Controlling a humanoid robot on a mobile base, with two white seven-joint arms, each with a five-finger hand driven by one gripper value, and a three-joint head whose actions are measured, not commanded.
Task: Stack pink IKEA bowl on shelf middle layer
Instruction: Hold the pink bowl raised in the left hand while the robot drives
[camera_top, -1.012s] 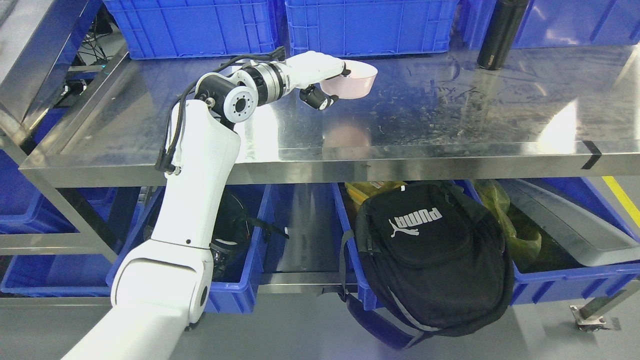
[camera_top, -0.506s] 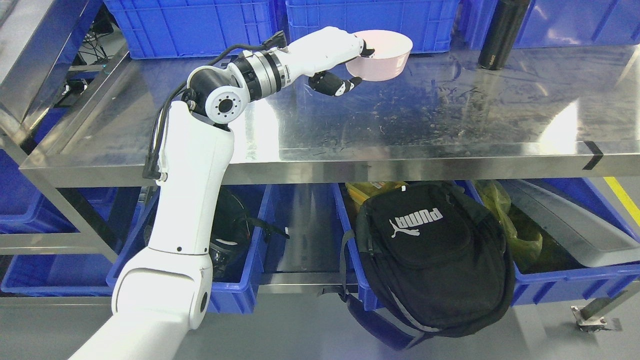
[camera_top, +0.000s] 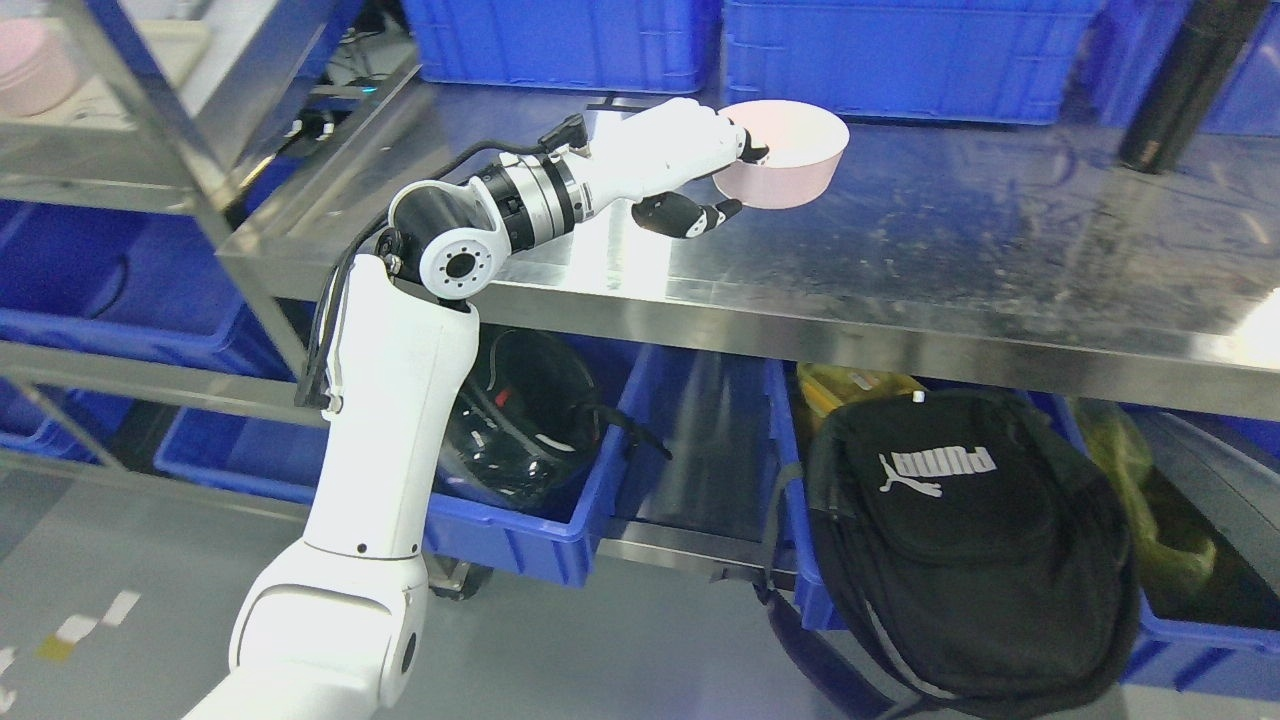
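The left robot hand (camera_top: 690, 165) pinches the near rim of the pink bowl (camera_top: 785, 155), dark fingertips inside the rim and the thumb outside below it. The bowl sits upright above the steel counter (camera_top: 900, 270), toward its back. At 2 o'clock from the bowl stands a black bottle (camera_top: 1180, 85); blue crates (camera_top: 900, 60) line 12 o'clock. A black backpack (camera_top: 960, 540) hangs at 5 o'clock.

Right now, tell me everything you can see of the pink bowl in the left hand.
The pink bowl is round, pale pink and matte, likely plastic, with steep sides and a plain rim. It sits upright, mouth up, with nothing visible inside. The left hand grips its near-left rim, a dark fingertip hooked over the edge and the thumb below. It is over the steel table, in front of the blue crates; it is held clear of the tabletop.
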